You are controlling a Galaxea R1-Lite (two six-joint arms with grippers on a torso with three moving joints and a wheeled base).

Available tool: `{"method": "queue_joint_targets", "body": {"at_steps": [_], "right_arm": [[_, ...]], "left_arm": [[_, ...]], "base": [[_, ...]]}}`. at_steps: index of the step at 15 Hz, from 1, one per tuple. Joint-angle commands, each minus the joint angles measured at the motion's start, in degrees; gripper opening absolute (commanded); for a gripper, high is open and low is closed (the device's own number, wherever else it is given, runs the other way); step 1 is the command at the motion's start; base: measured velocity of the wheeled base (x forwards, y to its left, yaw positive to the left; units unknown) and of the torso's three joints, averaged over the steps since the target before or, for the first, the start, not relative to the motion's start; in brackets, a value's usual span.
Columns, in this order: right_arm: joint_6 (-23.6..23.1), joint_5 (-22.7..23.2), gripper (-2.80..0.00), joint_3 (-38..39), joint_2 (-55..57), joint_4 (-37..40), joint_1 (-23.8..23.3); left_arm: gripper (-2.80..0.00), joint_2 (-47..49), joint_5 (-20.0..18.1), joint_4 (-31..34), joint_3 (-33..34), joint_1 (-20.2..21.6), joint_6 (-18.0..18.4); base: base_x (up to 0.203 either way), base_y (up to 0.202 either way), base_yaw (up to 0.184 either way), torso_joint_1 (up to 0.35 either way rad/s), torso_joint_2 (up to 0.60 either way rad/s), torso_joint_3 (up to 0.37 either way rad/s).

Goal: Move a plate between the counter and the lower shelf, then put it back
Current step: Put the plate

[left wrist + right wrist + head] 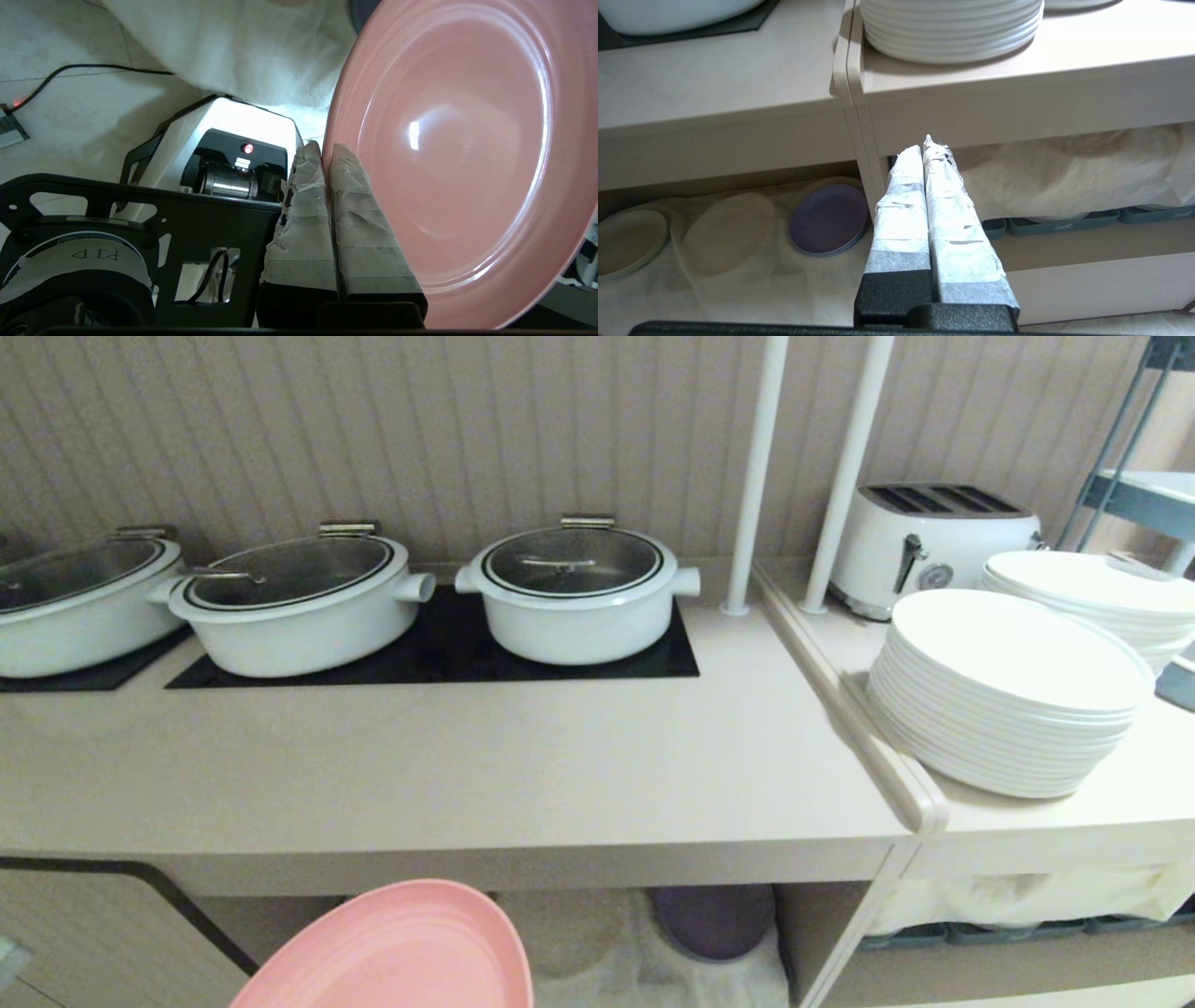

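The left tool is clamping its taped fingers on the rim of the plate and holding it tilted in the air, in front of and below the bench edge. The lower shelf is carrying a purple plate and pale plates on its white cloth. The step in hand appears to be the return lift to the bench, though the direction of travel cannot be confirmed. The next move is calling for raising the plate clear of the bench's front edge, levelling it, then setting it down ahead of the hob panel. The right tool is hanging parked, fingers together and empty.
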Motion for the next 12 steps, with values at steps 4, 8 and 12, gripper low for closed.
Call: {"method": "queue_joint_targets", "body": {"at_steps": [4,8,12], "right_arm": [[0.04,-0.02,-2.8,0.0,0.0,0.05,0.0],[0.04,-0.02,-2.8,0.0,0.0,0.02,0.0],[0.13,-0.02,-2.8,0.0,0.0,0.07,0.0]], "left_arm": [[-2.8,0.25,0.08,0.16,0.01,0.0,-0.31],[-2.8,0.25,0.0,0.16,0.01,0.0,-0.31],[-2.8,0.61,0.17,0.07,-0.17,0.0,-0.31]], "base": [[0.0,0.0,0.0,0.181,-0.36,-0.189],[0.0,0.0,0.0,0.133,-0.27,-0.141],[0.0,0.0,0.0,0.0,0.0,0.0]]}}
